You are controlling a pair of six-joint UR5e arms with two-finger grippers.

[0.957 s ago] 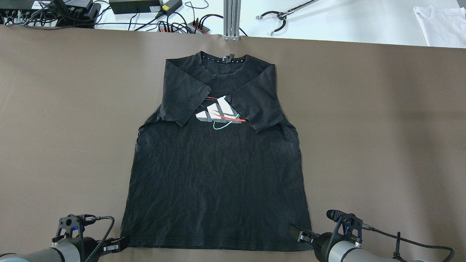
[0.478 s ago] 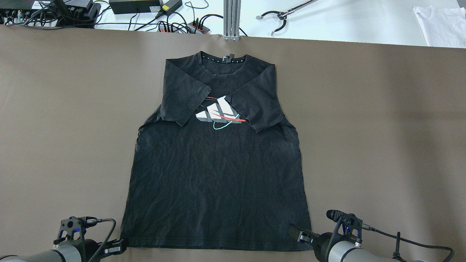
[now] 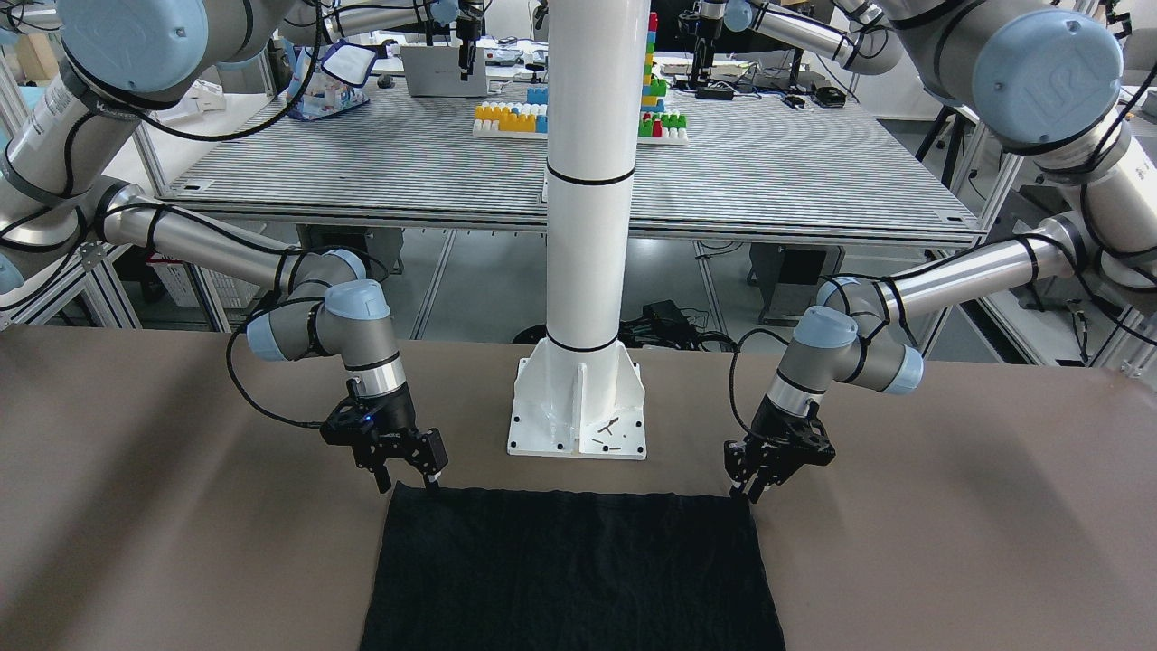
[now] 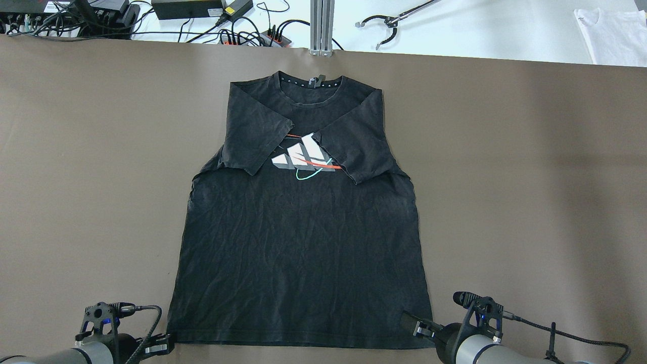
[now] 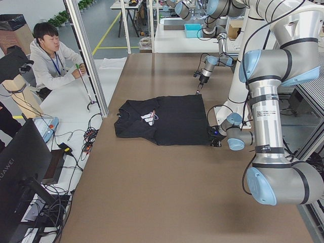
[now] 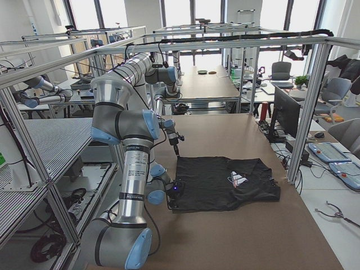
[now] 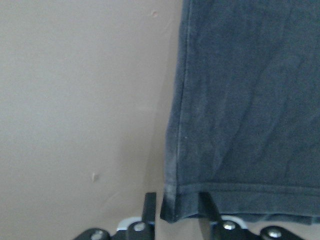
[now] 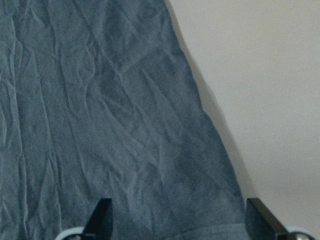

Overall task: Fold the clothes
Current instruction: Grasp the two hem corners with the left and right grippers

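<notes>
The clothes are a black T-shirt with a white, red and teal chest print, lying flat on the brown table with both sleeves folded inward. My left gripper is at the near-left hem corner. In the left wrist view its fingers stand a narrow gap apart with that corner between them. My right gripper sits at the near-right hem corner, its jaws wide open over the fabric. The front view shows the hem straight between both grippers.
The white pole's base plate stands just behind the hem. Beyond the far table edge are a grey post, cables and power bricks, a grabber tool and a white garment. A person sits at the far end.
The left gripper has shifted slightly toward the near table edge at the hem corner. The right gripper and the shirt have not moved.
</notes>
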